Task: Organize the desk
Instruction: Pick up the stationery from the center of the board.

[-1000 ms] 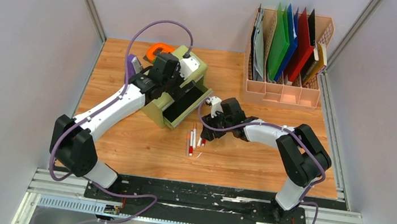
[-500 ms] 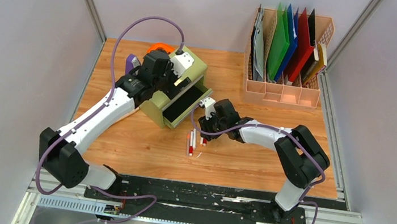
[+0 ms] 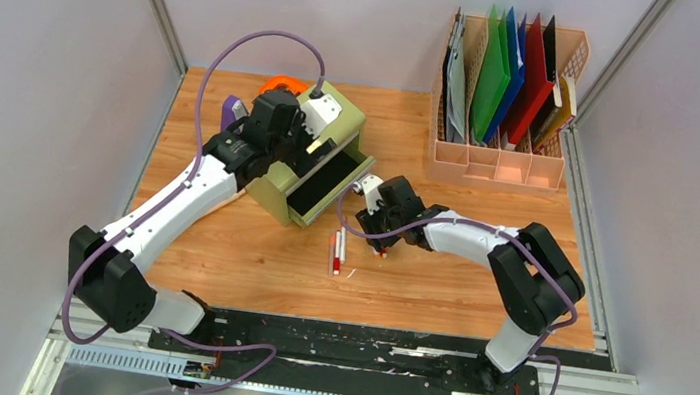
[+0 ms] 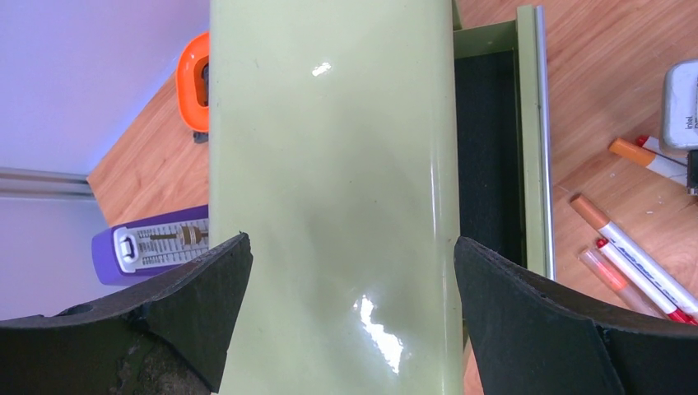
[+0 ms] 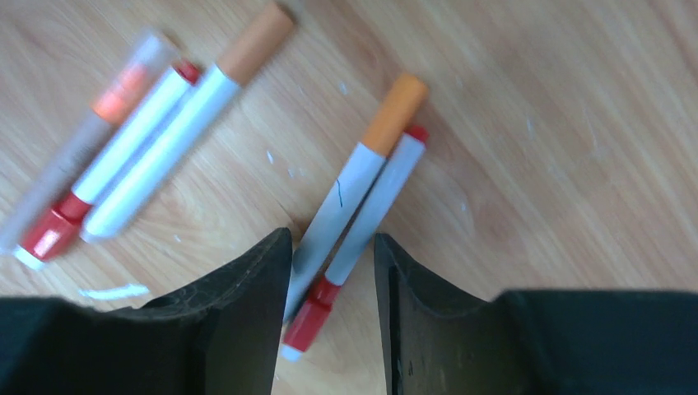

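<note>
The desk [image 3: 475,294] is orange-brown wood. On its back left stands an olive-green drawer chest [image 3: 271,193], its drawer [image 3: 328,180] pulled out and empty. My left gripper [image 3: 304,142] hangs open over the chest's top [image 4: 329,164], one fingertip at each side [image 4: 351,240]. My right gripper [image 3: 376,236] is low on the desk, part open around two markers [image 5: 346,193] lying side by side between its fingers [image 5: 332,237]. Their red end [image 3: 381,253] pokes out below. Three more markers [image 3: 337,251] lie loose just left of it [image 5: 156,132].
A peach file rack [image 3: 497,160] with coloured folders stands at the back right. An orange tape dispenser [image 3: 285,82] and a purple device [image 4: 156,247] sit behind and left of the chest. A black and silver rail [image 3: 358,345] runs along the near edge.
My right gripper has narrowed around the two markers and dragged them slightly right, away from the other three. My left arm swung up over the chest, then stayed still.
</note>
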Controlling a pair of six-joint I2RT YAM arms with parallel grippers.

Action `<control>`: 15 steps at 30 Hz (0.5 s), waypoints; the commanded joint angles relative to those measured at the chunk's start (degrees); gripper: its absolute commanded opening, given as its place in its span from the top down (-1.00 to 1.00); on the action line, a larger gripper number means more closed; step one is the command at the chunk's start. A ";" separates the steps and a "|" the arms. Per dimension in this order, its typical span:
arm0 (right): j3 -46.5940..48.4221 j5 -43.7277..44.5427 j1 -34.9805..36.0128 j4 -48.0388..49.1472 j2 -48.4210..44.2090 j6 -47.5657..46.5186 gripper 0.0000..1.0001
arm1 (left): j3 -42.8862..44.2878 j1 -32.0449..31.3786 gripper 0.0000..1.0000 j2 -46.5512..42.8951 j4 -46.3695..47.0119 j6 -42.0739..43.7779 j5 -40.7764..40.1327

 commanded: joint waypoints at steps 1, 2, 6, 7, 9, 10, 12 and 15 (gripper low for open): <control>1.88 4.56 -1.11 -8.79 -0.28 -2.76 0.14 | 0.16 0.12 -1.00 -2.68 0.51 -0.90 0.54; 2.28 5.10 -1.46 -9.69 -0.37 -3.02 0.15 | 0.09 0.12 -1.00 -2.87 0.53 -0.82 0.51; 2.62 4.45 -2.73 -10.98 -2.77 -4.07 0.17 | -0.67 0.12 -1.00 -3.65 0.50 -0.52 0.37; 2.67 3.96 -2.74 -11.02 -3.59 -4.22 0.18 | -0.85 0.12 -1.00 -3.74 0.53 -0.46 0.38; 3.02 2.93 -2.70 -11.25 -4.01 -4.33 0.19 | -0.95 0.12 -1.00 -3.98 0.54 -0.35 0.40; 3.43 2.64 -2.67 -11.57 -3.83 -4.29 0.20 | -0.95 0.12 -1.00 -4.00 0.54 -0.33 0.35; 4.23 2.30 -2.65 -12.32 -2.97 -4.08 0.19 | -0.82 0.13 -1.00 -4.01 0.48 -0.35 0.43; 4.38 2.03 -2.69 -12.59 -2.08 -4.35 0.16 | -0.63 0.13 -1.00 -4.31 0.23 -0.61 0.62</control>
